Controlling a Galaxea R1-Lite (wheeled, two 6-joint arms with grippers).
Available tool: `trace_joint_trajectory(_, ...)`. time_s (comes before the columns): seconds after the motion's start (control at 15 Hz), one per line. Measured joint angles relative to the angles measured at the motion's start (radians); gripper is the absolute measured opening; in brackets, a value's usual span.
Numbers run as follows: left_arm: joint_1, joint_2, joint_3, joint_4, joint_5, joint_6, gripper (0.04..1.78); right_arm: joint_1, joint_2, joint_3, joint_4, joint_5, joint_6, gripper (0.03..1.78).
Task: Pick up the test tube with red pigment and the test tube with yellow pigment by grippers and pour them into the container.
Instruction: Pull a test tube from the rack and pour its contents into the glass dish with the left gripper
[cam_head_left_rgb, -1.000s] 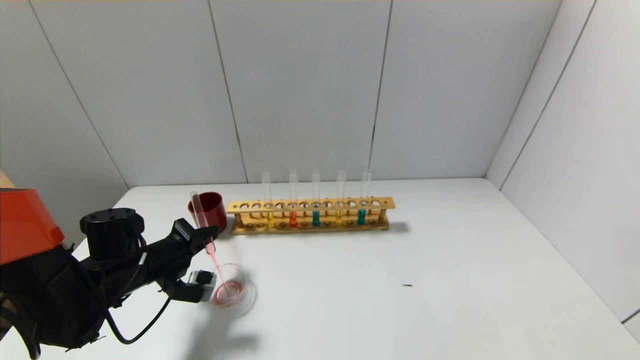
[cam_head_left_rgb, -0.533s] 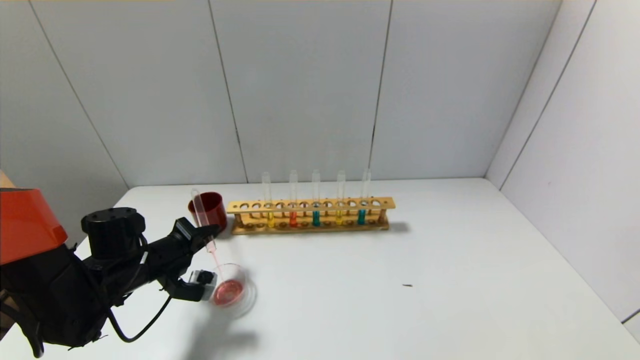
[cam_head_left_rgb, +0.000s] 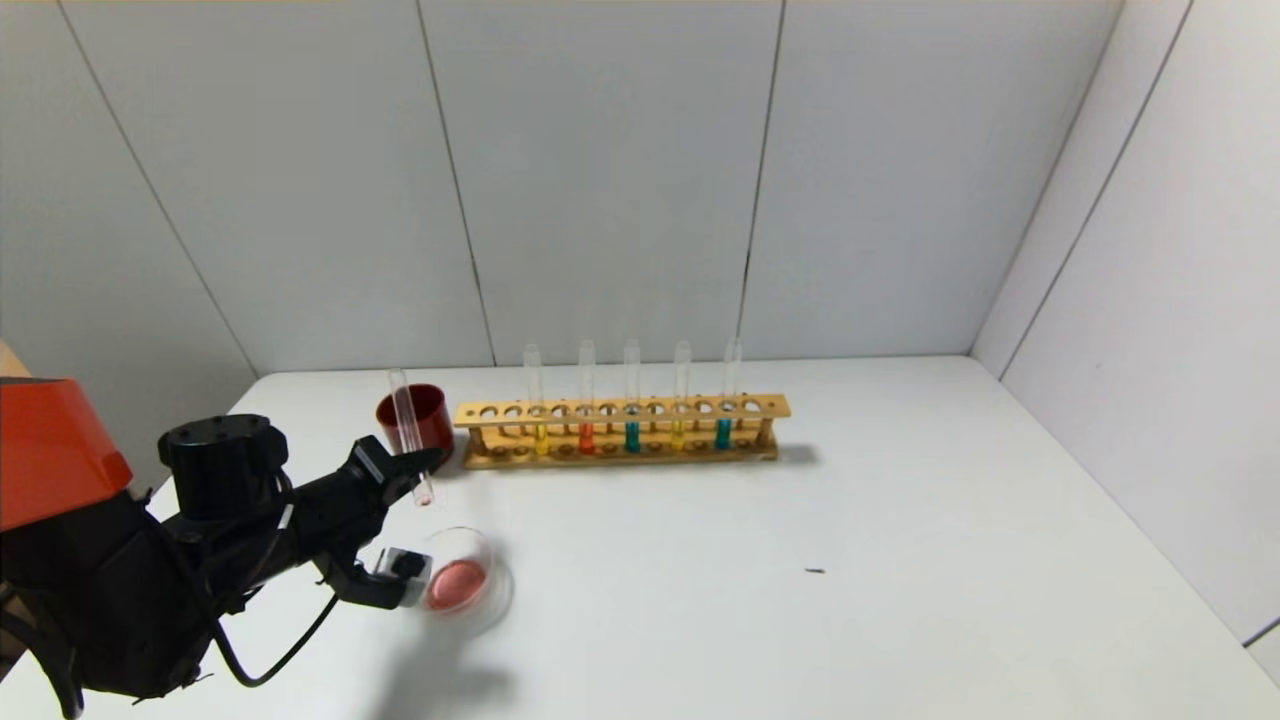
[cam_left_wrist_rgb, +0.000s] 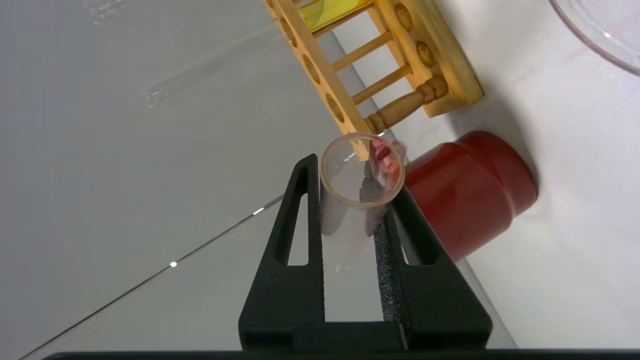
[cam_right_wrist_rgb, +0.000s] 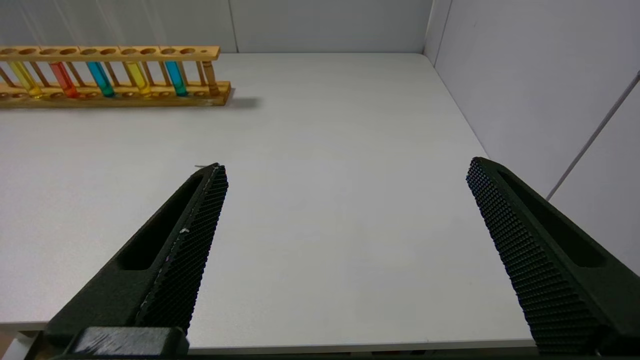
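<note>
My left gripper (cam_head_left_rgb: 413, 466) is shut on the test tube with red pigment (cam_head_left_rgb: 409, 430). The tube stands steeply, almost empty, with red drops at its lower end, just behind the container (cam_head_left_rgb: 458, 582). The container is a clear dish holding red liquid. In the left wrist view the fingers (cam_left_wrist_rgb: 312, 200) clamp the tube (cam_left_wrist_rgb: 361, 170), with red drops at its mouth. A test tube with yellow pigment (cam_head_left_rgb: 540, 438) stands in the wooden rack (cam_head_left_rgb: 620, 410), also seen in the right wrist view (cam_right_wrist_rgb: 27, 80). My right gripper (cam_right_wrist_rgb: 345, 170) is open and empty over the table's near right part.
The rack also holds an orange-red tube (cam_head_left_rgb: 586, 437), two teal tubes (cam_head_left_rgb: 632, 436) and a second yellow tube (cam_head_left_rgb: 678, 434). A dark red cup (cam_head_left_rgb: 428, 420) stands left of the rack, right behind the held tube. Walls close the back and right.
The red stream from the tube into the dish has stopped. The left gripper has turned the tube slightly steeper. The dish now holds a red pool.
</note>
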Motion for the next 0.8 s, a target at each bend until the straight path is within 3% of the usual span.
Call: trace_joint_trajectory(0.8, -0.001, -0.021, -0.008, -0.033, -0.035, 0.064, 0.34, 0.0, 0.0, 0.0, 0.0, 0.0, 0.0, 1.75)
